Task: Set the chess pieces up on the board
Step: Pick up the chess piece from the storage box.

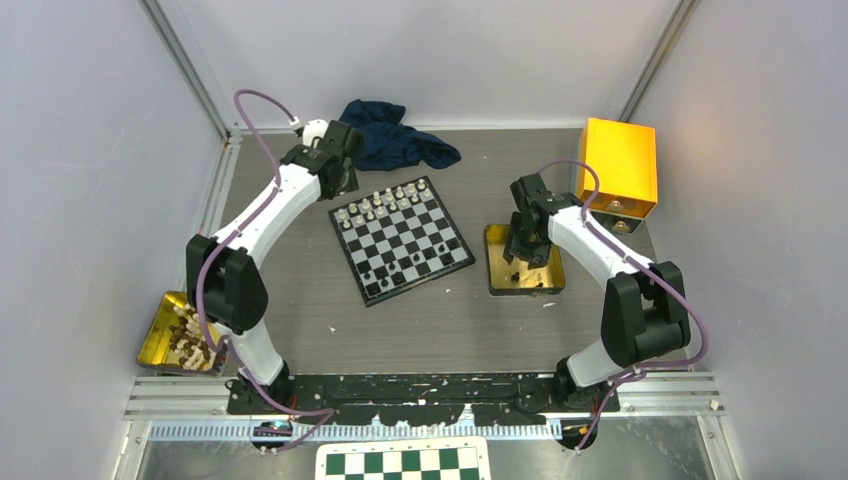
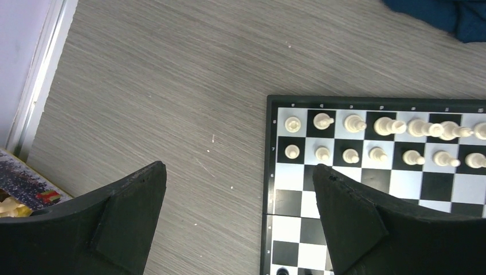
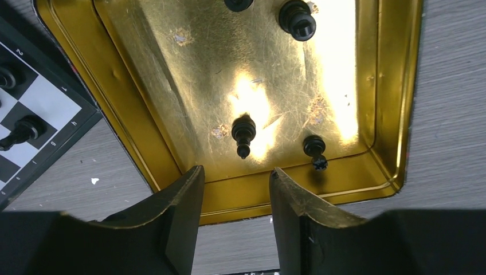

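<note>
Right gripper (image 3: 235, 172), jaws apart and empty, hangs over black pieces (image 3: 243, 133) in the gold tray (image 3: 172, 86), seemingly to fetch one; left gripper (image 2: 238, 167), jaws wide apart, hovers beside the board (image 1: 405, 245), its white pieces (image 2: 355, 124) ranked.

Left gripper (image 2: 238, 169): jaws spread wide, nothing between them, bare desk (image 2: 172, 86) and the board's left edge showing in the gap. The left finger hangs over grey wood-grain desk surface; the right finger overlaps the near-left part of the board (image 2: 289, 201).

Board: black border, its far-left corner in view. White chess pieces (image 2: 323, 121) stand in two rows along the far edge, one to a square. The middle squares are bare.

A blue cloth (image 2: 447, 17) lies at the far right on the desk. A metal rail (image 2: 40, 80) runs along the left side. A printed container corner (image 2: 28, 183) shows at the lower left, contents unclear.
</note>
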`<state>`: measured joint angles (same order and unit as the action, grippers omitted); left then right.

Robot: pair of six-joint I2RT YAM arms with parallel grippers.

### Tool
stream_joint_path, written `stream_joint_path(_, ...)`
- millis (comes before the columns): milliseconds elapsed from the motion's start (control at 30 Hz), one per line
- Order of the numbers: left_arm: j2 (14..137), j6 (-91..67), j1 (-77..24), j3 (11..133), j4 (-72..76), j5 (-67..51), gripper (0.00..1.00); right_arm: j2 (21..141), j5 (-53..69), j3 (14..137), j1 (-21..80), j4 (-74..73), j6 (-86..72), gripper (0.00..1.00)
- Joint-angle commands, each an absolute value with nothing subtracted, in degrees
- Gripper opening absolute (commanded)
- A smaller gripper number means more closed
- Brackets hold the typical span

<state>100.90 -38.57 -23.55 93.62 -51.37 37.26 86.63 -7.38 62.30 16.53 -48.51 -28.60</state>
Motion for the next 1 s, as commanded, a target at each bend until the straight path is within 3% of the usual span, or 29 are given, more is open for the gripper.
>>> stream_joint_path(0,98.1,-37.6,-23.0,91.7,-48.8,37.4,0.99,87.2,-5.6,61.0,16.4,-44.7,-29.3,0.51)
stream_joint_path(533,93.5,-36.6,-23.0,86.7,-47.3,36.7,0.98,89.2,-6.6,57.8,15.7,-39.2,-29.0,0.42)
stream_joint_path(967,91.6,-36.7,-23.6,85.3,-47.7,36.7,0.97,87.8,-5.3,55.0,15.7,-38.3,-29.4,0.41)
